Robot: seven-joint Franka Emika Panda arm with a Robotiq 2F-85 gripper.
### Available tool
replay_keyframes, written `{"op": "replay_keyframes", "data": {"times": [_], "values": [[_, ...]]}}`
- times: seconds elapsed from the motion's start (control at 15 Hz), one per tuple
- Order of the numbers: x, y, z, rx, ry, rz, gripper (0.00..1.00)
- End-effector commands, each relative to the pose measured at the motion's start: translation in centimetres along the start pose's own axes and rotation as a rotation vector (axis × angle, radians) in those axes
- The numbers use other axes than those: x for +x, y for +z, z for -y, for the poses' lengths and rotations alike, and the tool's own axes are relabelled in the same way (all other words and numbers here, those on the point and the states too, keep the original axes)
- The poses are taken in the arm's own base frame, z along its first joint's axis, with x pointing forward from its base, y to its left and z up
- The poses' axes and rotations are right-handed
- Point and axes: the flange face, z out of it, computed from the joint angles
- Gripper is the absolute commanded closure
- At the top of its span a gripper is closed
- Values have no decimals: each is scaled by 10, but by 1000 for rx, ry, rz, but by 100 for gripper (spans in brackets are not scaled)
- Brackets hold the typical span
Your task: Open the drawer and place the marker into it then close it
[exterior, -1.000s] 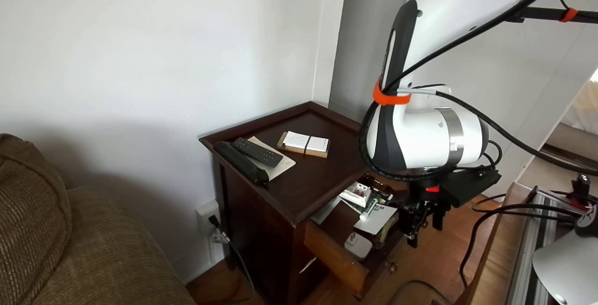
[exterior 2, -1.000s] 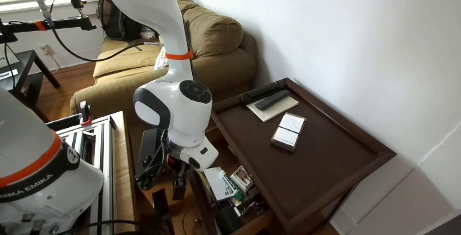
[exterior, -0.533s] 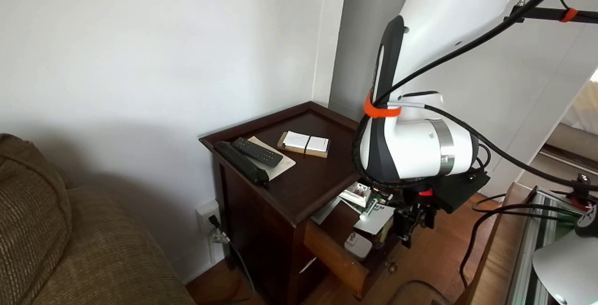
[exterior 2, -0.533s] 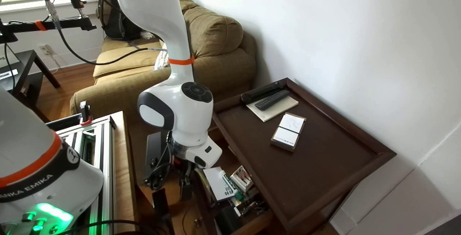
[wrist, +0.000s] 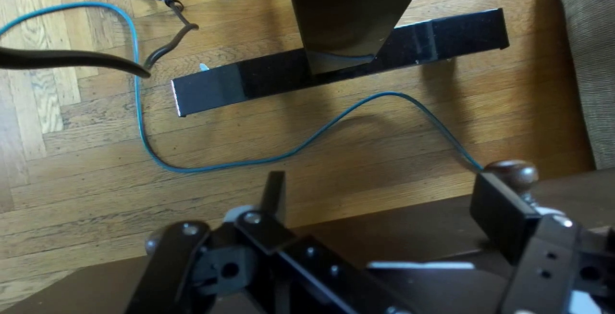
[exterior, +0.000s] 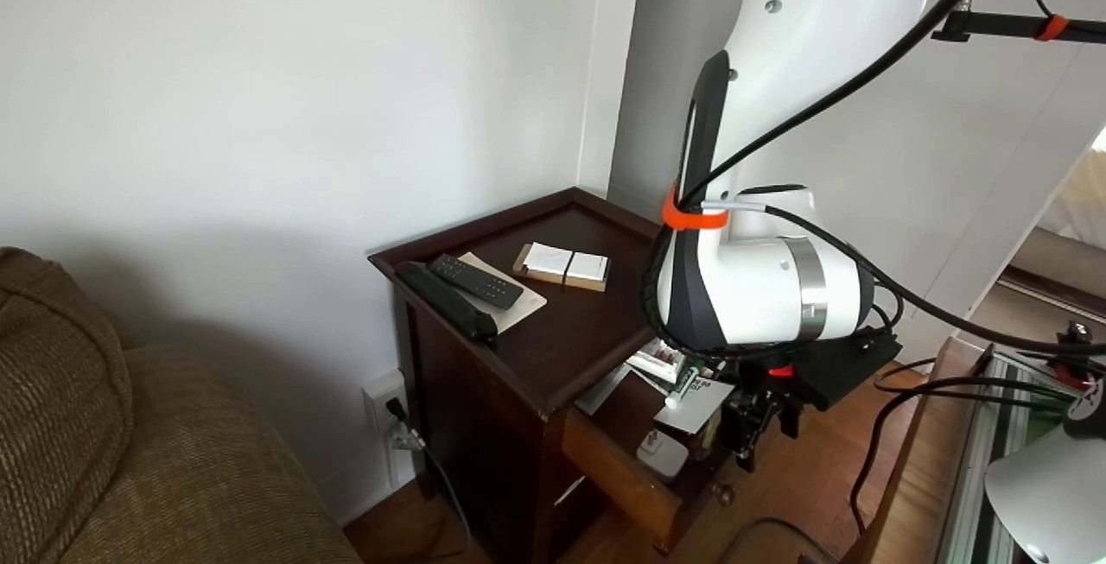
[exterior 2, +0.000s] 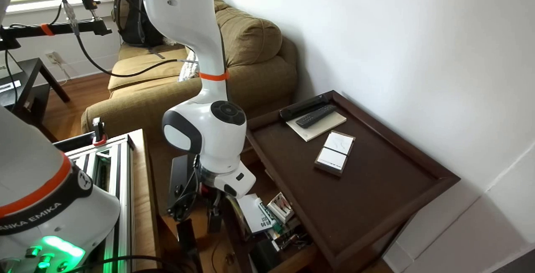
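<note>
The dark brown drawer (exterior: pixel 624 482) of the side table stands open in both exterior views (exterior 2: pixel 292 260). Its front edge crosses the lower wrist view (wrist: pixel 384 227), with a round knob (wrist: pixel 511 174) behind the right finger. A white and green marker (exterior: pixel 683 387) lies inside the drawer among other things; it also shows in an exterior view (exterior 2: pixel 266 212). My gripper (exterior: pixel 767 436) points down beside the drawer's front. In the wrist view the gripper (wrist: pixel 389 203) is open, its fingers wide apart with nothing between them. The marker is not visible in the wrist view.
The drawer also holds a white card (exterior: pixel 694 406), a white charger (exterior: pixel 663 454) and a small white box (exterior 2: pixel 281 207). On the tabletop lie a remote (exterior 2: pixel 316 116), a dark bar (exterior: pixel 445 301) and a card stack (exterior 2: pixel 334 154). A dark stand (wrist: pixel 336 64) is on the floor.
The arm has moved down and toward the drawer, mostly in the first half second. A green light has come on at the robot base. The drawer and its contents look unchanged.
</note>
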Motion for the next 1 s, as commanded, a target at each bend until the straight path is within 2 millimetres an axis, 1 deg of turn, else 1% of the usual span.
{"op": "replay_keyframes", "data": {"times": [0.0,0.07,0.2,0.27,0.4,0.53,0.6,0.67,0.73,0.8,0.93], "values": [[16,-4,-2,16,58,-83,28],[18,-7,-2,16,65,-104,32],[18,-12,-1,7,64,-137,47],[21,-14,-1,9,57,-154,56],[25,-20,2,14,46,-183,71],[30,-25,2,7,41,-210,84],[34,-28,2,15,36,-223,43],[36,-28,1,11,35,-231,48],[42,-33,0,13,41,-250,48],[51,-38,-2,12,46,-276,43],[72,-54,-3,21,61,-343,27]]}}
